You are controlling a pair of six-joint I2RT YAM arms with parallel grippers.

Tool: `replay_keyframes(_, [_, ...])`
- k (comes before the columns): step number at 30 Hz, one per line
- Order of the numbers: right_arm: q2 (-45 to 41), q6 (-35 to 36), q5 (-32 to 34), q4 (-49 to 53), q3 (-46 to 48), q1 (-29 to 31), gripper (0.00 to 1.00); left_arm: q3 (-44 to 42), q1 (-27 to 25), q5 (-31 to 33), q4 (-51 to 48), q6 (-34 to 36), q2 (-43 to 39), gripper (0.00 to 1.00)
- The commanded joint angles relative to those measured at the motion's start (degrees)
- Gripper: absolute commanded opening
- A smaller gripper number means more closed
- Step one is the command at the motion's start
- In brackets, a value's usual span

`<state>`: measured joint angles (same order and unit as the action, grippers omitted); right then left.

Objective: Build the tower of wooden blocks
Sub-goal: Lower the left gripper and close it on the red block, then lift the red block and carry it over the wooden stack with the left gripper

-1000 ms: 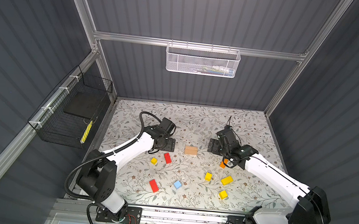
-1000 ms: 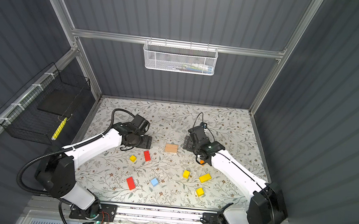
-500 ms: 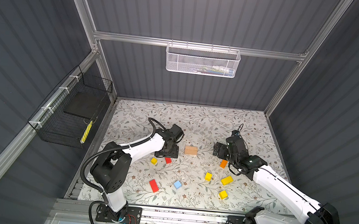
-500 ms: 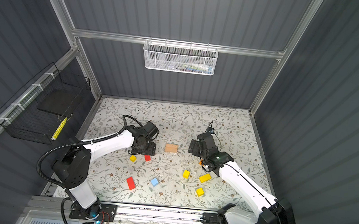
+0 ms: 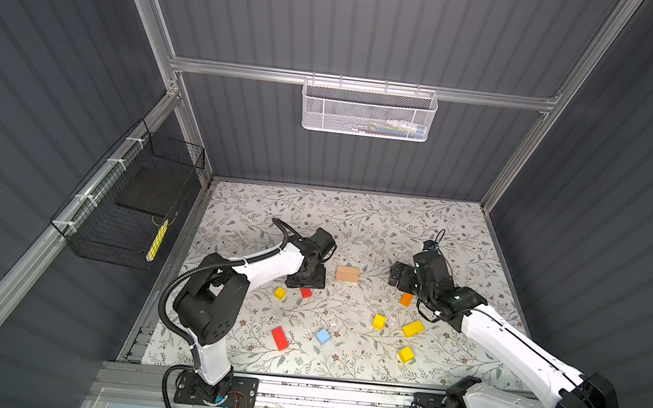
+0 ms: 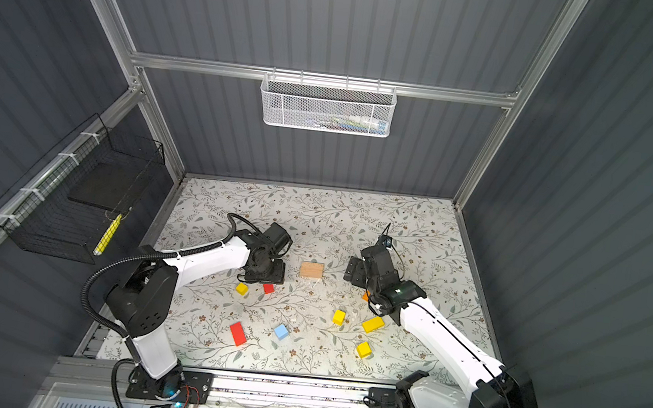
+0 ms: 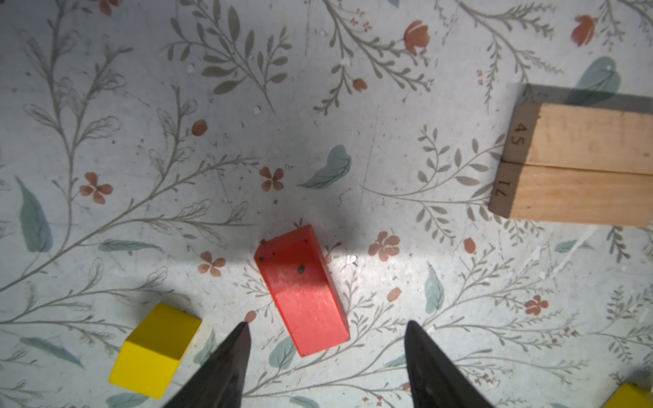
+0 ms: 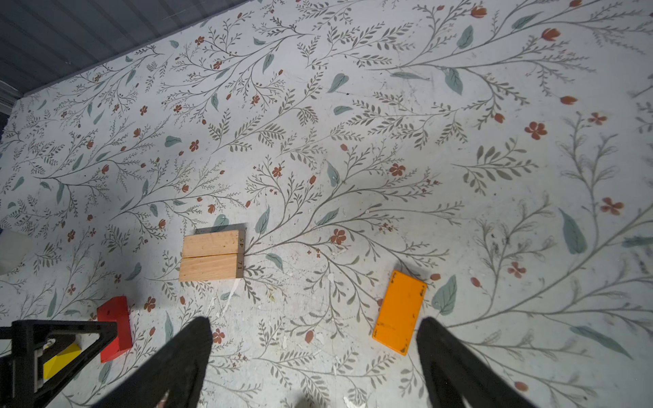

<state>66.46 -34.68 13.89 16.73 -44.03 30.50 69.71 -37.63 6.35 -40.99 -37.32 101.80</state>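
Notably, red brick lies askew of tan bricks.

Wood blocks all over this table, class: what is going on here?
Nothing is stacked yet. The left gripper hangs open over a red brick, whose near end lies between the jaws. The right gripper is open near an orange brick. Two tan bricks lie side by side in the middle; a light-blue cube and others lie scattered singly.

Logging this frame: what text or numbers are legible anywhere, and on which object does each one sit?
"45": end face of the first tan brick.
"71": end face of the second tan brick, lying against the first.
No text on the red brick or the orange brick.
Contents of the white wire basket: too small to read.
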Motion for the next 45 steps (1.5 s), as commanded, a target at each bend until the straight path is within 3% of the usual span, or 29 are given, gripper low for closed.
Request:
replay_keyframes(1, [-0.89, -0.94, -0.02, -0.17, 0.94, -0.37, 0.92, 1.07, -0.16, -1.07, -0.88, -1.12, 1.26, 0.68])
replay_keyframes(34, [1.87, -1.81, -1.79, 0.13, 0.35, -0.45, 0.91, -0.81, -0.17, 1.91, -0.32, -1.17, 5.78, 0.38])
replay_keyframes(45, [2.97, -1.89, -2.48, 0.28, -0.53, -0.48, 0.90, -0.89, -0.17, 1.66, 0.10, -1.24, 5.08, 0.11])
